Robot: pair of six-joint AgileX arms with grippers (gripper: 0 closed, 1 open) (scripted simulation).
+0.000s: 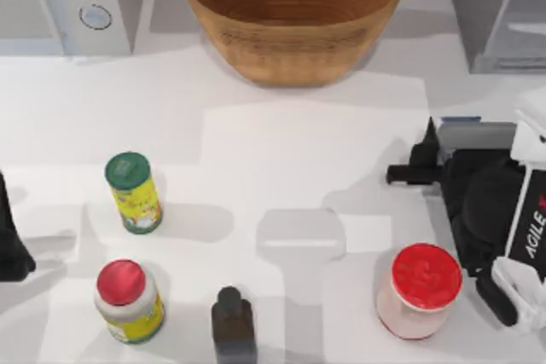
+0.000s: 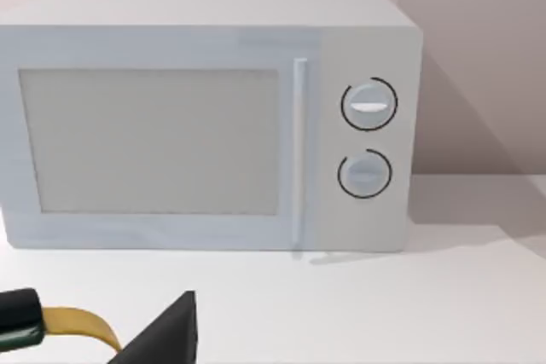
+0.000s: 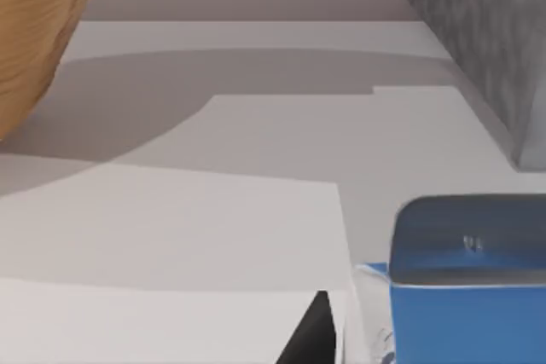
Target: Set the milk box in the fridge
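Milk box (image 3: pixel 465 283) — blue top, beside right tool (image 1: pixel 424 162)

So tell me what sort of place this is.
Probably a simulated kitchen counter: a white microwave with two round knobs sits at the back left, a grey fridge at the back right, with jars such as the red-lidded jar on the table.

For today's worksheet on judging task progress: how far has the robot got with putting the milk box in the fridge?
Nothing looks finished yet. The milk box is outside the fridge, low by the right edge of the table. In hand: the right gripper is close beside the carton, though a grasp cannot be confirmed. Left to do: carry it up to the fridge and set it inside. The left gripper sits parked at the left edge.
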